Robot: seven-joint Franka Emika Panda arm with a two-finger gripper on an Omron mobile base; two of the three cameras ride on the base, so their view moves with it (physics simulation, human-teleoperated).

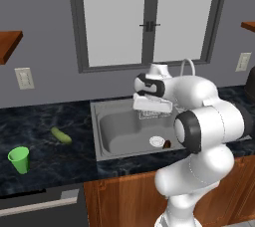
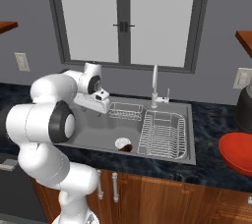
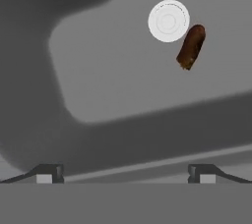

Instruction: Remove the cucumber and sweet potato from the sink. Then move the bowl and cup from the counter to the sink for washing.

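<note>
Sweet potato (image 3: pixel 190 46) removal is judged the step in hand: the cucumber (image 1: pixel 61 135) already lies on the dark desk (image 1: pixel 45 121) at the left of the left base view, outside the sink (image 1: pixel 107 130), while the dark reddish-brown lump rests on the basin floor, touching or just beside the round white drain (image 3: pixel 168 20). The claw (image 3: pixel 125 174) is empty with its tips standing wide apart, at the bottom of the hand view, above the basin floor and well short of the vegetable, which sits toward the upper right of that frame. To do the step well, the hand should shift until the lump lies between the tips, roll so the fingers close across its narrow width rather than along its length, then descend low enough to grip its middle without scraping the steel. The rounded, small body may roll or squirt free if pinched near an end. The left base view alone shows the green cup (image 1: pixel 19 159) near the lower left, on the desk below the cucumber. The right base view alone shows the red bowl (image 2: pixel 238 152) at the right edge, the wire dish rack (image 2: pixel 165 134) and the faucet (image 2: pixel 154 86) unobstructed. The hand view gives the clearest reading of the sweet potato's orientation, tilted alongside the drain.
</note>
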